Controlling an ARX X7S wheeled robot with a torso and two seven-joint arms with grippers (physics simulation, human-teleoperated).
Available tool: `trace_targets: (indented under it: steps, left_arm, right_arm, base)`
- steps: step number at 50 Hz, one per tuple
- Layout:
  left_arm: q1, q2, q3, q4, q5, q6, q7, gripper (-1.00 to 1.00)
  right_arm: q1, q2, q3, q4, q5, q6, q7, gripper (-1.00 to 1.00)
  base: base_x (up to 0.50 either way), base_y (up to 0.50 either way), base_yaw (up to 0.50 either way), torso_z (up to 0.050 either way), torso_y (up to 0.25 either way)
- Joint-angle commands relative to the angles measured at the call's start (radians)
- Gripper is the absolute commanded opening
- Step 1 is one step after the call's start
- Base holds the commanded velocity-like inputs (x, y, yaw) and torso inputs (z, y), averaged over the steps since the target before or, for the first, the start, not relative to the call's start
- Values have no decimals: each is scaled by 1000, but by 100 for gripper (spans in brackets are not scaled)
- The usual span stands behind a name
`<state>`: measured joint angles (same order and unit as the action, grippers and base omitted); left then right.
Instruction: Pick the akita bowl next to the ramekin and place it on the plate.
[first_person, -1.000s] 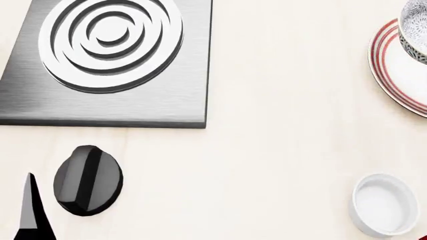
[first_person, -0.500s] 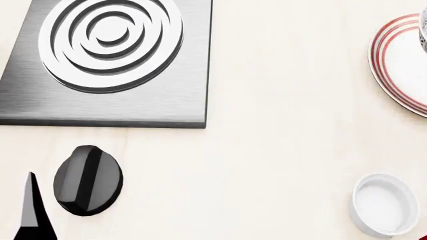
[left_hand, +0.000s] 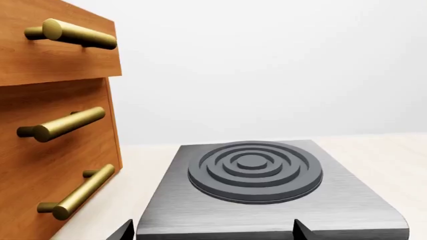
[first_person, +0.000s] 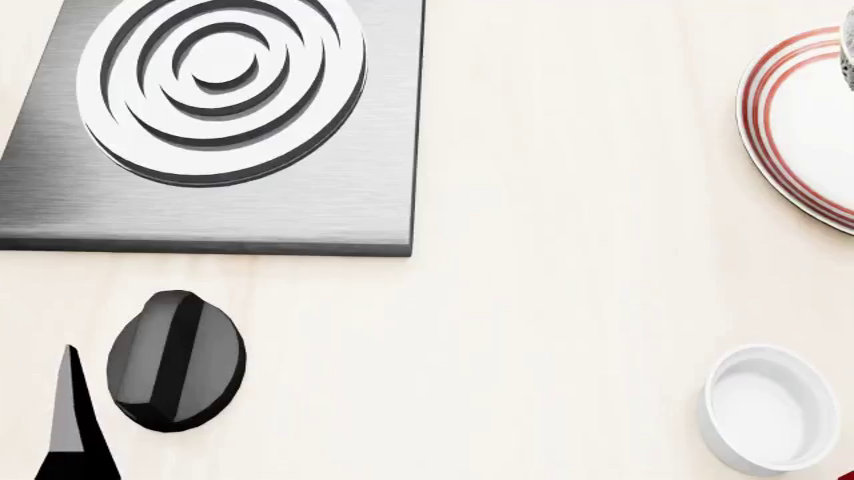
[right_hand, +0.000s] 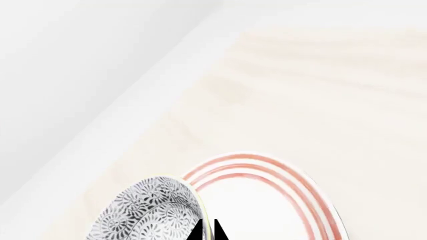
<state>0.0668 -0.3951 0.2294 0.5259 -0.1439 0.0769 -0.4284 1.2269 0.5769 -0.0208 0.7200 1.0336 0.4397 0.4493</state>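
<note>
The akita bowl (right_hand: 150, 212) is already off the counter and carried over the near part of the plate (right_hand: 313, 200), well away from the ramekin (first_person: 770, 408), so judging from this the pick is done and only the lowering and release remain. In the right wrist view the right gripper (right_hand: 207, 231) shows 2 dark fingertips close together, pinching the bowl's rim, with the bowl tilted beside them over the plate's red rings. The left gripper (left_hand: 212, 232) hangs near the burner (left_hand: 255, 170), its 2 tips spread wide and holding nothing.
</note>
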Motion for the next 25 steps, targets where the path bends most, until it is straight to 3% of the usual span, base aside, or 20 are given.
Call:
trace_targets:
  steps: [1,25]
  left_arm:
    - [-6,-2,-3,-9,-7,2,-2,100]
    - [-17,-6,-3,-10,-14,-6,-8,100]
  right_arm:
    - [51,-33,-15,141,-59,-96,-91,-100]
    - [237,-101,-89,581,-204,-302,-287,-100]
  base:
    - [0,0,0,0,0]
    - [0,0,0,1,0]
